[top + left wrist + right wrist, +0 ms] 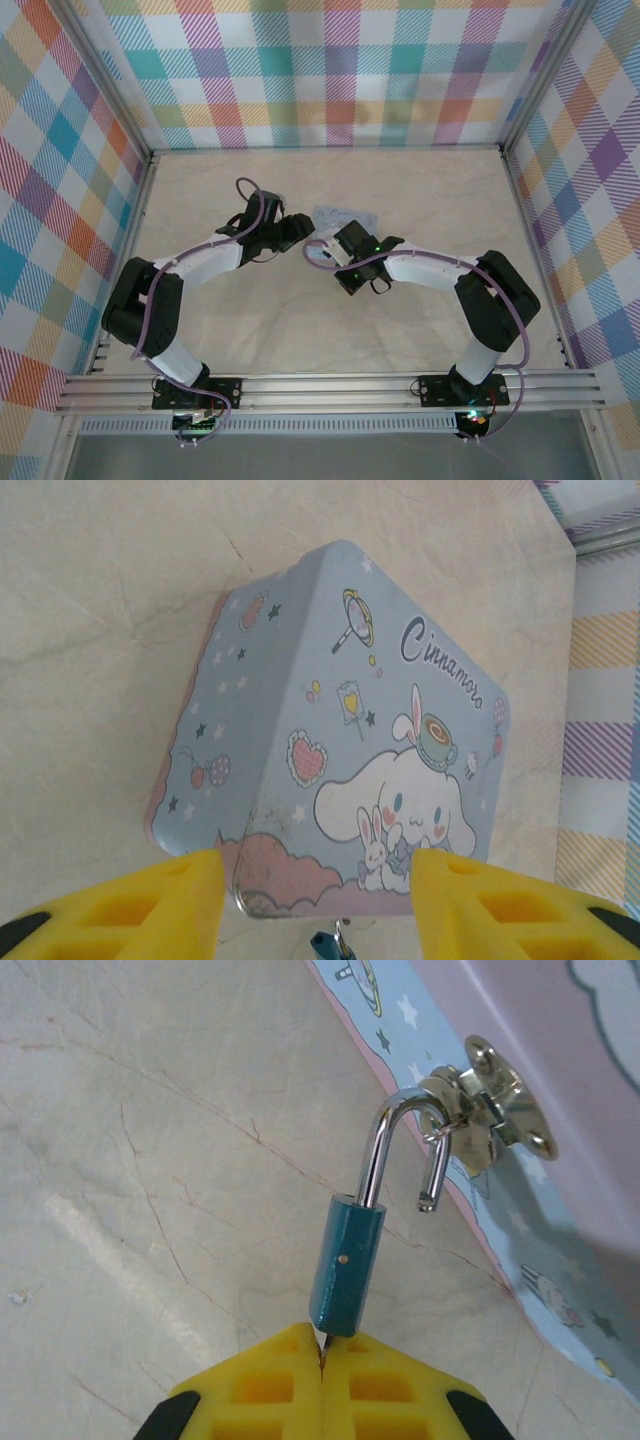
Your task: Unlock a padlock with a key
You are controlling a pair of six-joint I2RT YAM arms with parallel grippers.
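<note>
The padlock hung from the hasp at the front of the pale-blue tin box, low over the desk. Its shackle was sprung, the short leg free of the teal body and only the hook threaded through the hasp. The right tool was pressed together on the thin key seated in the lock's underside. The left tool stood spread astride the box's front; whether it touched the box I could not tell. The lock looked as good as opened. The sound course was to keep the key in line with the body, avoid sideways tugs that could bend it or drag the light box, and steady the box before unhooking.
</note>
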